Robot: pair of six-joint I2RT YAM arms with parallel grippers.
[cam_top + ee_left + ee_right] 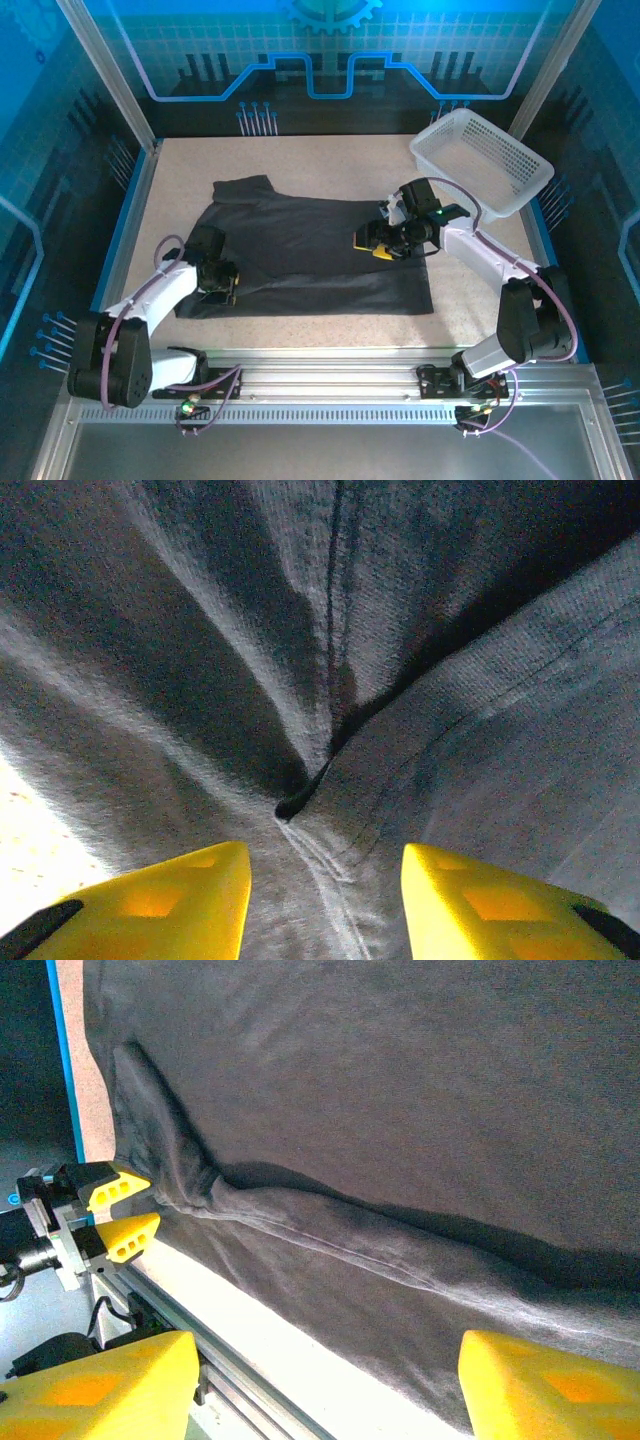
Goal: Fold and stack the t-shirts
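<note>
The tabletop (300, 150) is the widest thing here, pale and speckled, and the white lattice basket (442, 160) sits on its far right corner. I use that basket as the fixed mark.

One dark t-shirt (310, 250) lies spread on the tabletop, near and to the left of the basket, with its closest edge just short of the basket's near wall. Its long axis runs side to side. One short sleeve (245, 187) sticks out at the end farthest from the basket, so I judge the shoulders point away from the basket and the hem toward it. The shirt looks laid out flat so that it can be folded, and no fold is finished yet.

The left pincer (225, 285) is at the shirt corner farthest from the basket, on the near edge. In its own wrist view the creases run together to a knot between the yellow fingers (190, 900). From the right wrist the cloth (400, 1110) rises in a ridge toward that pincer (122, 1210). I read it as closing on a pinch of the t-shirt, gathering the corner to carry it over.

The right pincer (375, 243) hovers over the shirt's basket-side end. Its fingers (100, 1385) are spread wide above the cloth and grip nothing. It is probably placed there to take the matching edge.
</note>
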